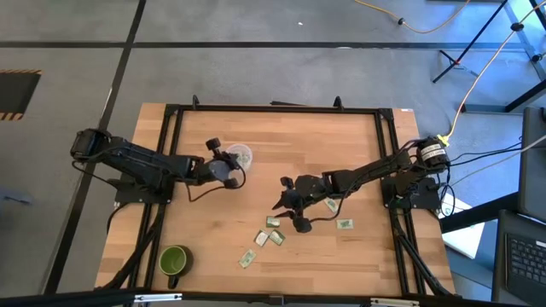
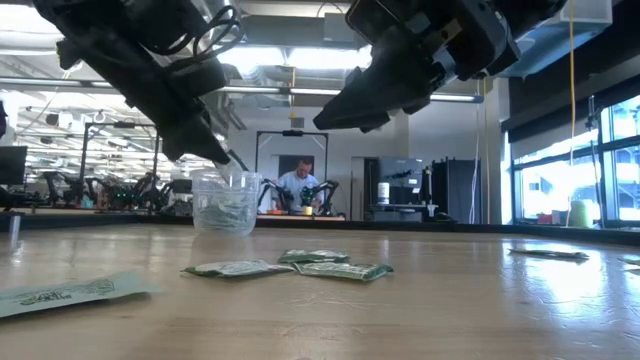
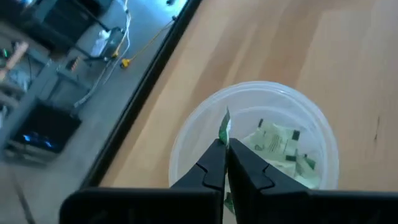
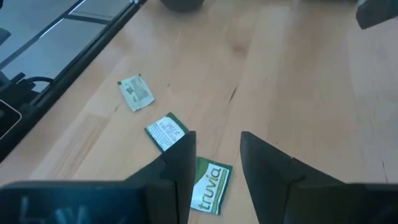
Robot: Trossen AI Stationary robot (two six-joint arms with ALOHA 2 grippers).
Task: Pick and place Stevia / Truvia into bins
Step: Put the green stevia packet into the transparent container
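Green-edged Truvia sachet (image 3: 224, 126), pinched in the closed left gripper (image 3: 226, 155) over the clear cup (image 3: 186, 140) near the table's far edge, might cling to the fingers when released, while the empty right gripper (image 4: 217, 152) hovers spread above loose sachets (image 4: 208, 185).

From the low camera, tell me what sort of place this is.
Probably a robotics lab in an open-plan workspace: exposed ceiling ducts, a person seated at another arm rig, and workstations behind the wooden table.
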